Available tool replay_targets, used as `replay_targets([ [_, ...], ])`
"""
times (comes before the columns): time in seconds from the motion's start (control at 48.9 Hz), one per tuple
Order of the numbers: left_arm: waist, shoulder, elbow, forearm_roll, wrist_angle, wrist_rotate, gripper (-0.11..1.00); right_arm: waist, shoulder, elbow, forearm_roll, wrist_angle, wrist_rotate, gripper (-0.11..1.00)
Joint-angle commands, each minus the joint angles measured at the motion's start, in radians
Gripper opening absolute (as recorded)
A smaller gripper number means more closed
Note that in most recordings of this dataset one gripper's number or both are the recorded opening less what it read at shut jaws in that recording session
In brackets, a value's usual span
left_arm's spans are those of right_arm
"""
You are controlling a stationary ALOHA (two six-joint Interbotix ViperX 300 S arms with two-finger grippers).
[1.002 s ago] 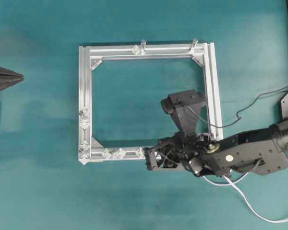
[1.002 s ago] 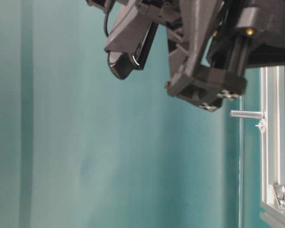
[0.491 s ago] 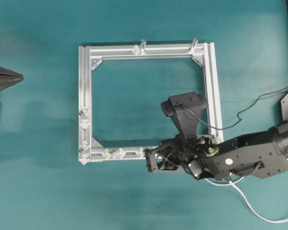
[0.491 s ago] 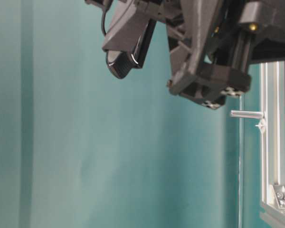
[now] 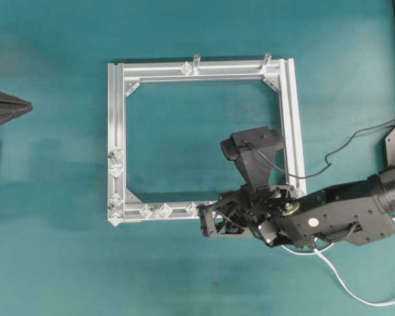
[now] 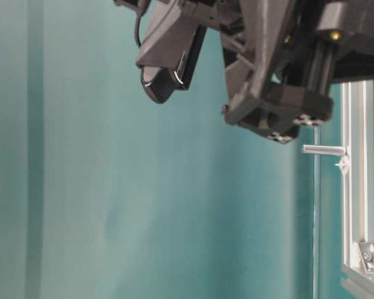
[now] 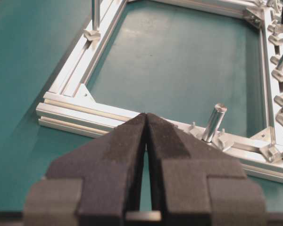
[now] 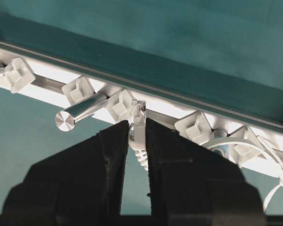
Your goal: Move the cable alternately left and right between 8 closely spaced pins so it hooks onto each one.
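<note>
Cable (image 8: 137, 123) was clamped at its plug end between the pads of the right gripper (image 8: 137, 129), whose jaws stood narrow around the ribbed pale plug. The plug tip sat just beside one of the pins (image 8: 121, 104) on the lit frame rail (image 8: 52, 74), with a short silver post (image 8: 80, 113) lying to the left of it in the right wrist view. Further along that rail, to the right in the same view, white cable curved in loops around the pins there; which pins it hooked could not be told. From overhead, the right gripper (image 5: 210, 222) hung over the near rail of the square frame (image 5: 117, 131), close to its right-hand corner, and the cable trailed out behind the right arm (image 5: 336, 216) across the green table (image 5: 52, 263) toward the lower right edge. Three studs showed uncovered on the near rail to the left of the gripper.

Left gripper (image 7: 146, 123) was closed with its pads together and nothing between them, held back from the frame's left side and pointed toward a rail bearing an upright post (image 7: 213, 122). It was well apart from the cable.
</note>
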Motion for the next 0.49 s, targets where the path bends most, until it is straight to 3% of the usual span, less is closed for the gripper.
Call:
replay_targets([
  [0.0, -0.003, 0.009, -0.012, 0.003, -0.008, -0.009, 0.0, 0.008, -0.015, -0.021, 0.0, -0.002, 0.0, 0.14],
  [0.47, -0.003, 0.009, -0.012, 0.003, -0.008, -0.009, 0.0, 0.055, -0.012, -0.046, 0.044, 0.037, 0.003, 0.14],
])
